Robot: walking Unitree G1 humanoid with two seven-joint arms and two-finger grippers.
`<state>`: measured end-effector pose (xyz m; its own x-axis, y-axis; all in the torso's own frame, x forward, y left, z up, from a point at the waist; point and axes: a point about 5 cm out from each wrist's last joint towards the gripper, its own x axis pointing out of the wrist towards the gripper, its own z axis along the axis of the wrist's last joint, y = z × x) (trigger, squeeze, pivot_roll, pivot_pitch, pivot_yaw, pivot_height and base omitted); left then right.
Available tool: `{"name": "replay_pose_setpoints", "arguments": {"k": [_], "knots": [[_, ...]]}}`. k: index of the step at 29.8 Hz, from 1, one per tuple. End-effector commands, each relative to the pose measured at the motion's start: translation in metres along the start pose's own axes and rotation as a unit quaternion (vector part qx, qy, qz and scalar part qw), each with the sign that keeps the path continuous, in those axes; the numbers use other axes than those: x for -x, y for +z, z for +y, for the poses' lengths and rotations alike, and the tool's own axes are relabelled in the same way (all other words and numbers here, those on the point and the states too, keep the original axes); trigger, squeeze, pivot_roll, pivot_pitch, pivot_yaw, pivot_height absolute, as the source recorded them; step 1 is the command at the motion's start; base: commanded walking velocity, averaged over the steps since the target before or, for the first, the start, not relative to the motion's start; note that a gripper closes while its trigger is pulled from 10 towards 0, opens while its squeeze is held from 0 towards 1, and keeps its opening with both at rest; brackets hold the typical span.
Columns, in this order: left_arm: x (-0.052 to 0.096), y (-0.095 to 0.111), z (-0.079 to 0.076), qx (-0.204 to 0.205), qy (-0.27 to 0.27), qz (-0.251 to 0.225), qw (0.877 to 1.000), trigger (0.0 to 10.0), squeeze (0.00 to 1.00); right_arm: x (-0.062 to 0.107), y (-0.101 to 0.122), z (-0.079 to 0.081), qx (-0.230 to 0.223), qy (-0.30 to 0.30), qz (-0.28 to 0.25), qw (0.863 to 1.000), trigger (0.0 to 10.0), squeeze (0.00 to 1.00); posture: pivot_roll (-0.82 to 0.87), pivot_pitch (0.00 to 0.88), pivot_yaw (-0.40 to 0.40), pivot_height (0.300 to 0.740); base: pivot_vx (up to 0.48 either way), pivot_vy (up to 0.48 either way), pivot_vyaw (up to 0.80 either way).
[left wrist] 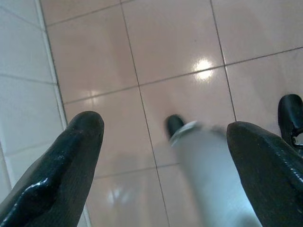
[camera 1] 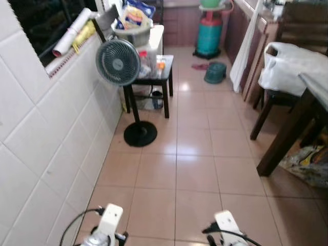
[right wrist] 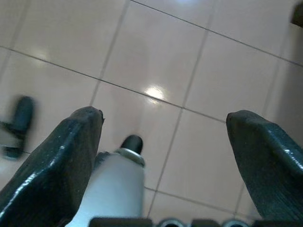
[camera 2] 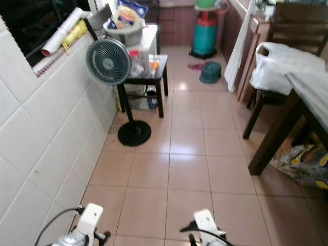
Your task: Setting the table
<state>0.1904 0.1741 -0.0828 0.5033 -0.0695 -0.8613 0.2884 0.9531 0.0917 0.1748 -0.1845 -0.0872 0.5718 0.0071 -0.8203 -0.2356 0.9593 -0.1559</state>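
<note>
A dark wooden table [camera 1: 313, 86] with a grey top stands at the right edge, its thick leg [camera 1: 284, 138] on the tiled floor. Both arms hang low, their white wrist parts [camera 1: 109, 219] [camera 1: 227, 224] at the lower edge of the left eye view. My left gripper [left wrist: 165, 127] is open over the pink floor tiles beside the white wall, with nothing between its fingers. The right gripper [right wrist: 165, 118] is open too, holding nothing, above bare tiles. My own silver leg [left wrist: 203, 165] with its black foot shows below each gripper.
A standing fan [camera 1: 118, 62] and a small black side table [camera 1: 163, 76] with bottles stand by the white tiled wall [camera 1: 46, 143] on the left. Farther off are a teal gas cylinder [camera 1: 209, 33] and a green basin [camera 1: 215, 73]. A white bag [camera 1: 287, 64] sits on a chair.
</note>
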Motion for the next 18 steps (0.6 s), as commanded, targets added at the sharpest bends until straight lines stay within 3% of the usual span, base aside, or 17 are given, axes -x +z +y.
{"name": "replay_pose_setpoints", "arguments": {"k": [1, 18], "knots": [[0.0016, -0.0021, 0.0098, -0.005, 0.01, 0.003, 1.0, 10.0, 0.0, -0.002, 0.0068, 0.0128, -0.002, 0.014, -0.007, 1.0, 10.0, 0.0, -0.05, 0.0, 0.034, 0.74, 0.0, 0.345, 0.0], [0.0019, -0.0033, 0.0108, -0.009, 0.011, 0.007, 1.0, 10.0, 0.0, -0.0018, 0.0056, 0.0159, 0.012, 0.018, -0.006, 1.0, 10.0, 0.0, -0.05, 0.0, 0.036, 0.74, 0.0, 0.433, 0.0]]}}
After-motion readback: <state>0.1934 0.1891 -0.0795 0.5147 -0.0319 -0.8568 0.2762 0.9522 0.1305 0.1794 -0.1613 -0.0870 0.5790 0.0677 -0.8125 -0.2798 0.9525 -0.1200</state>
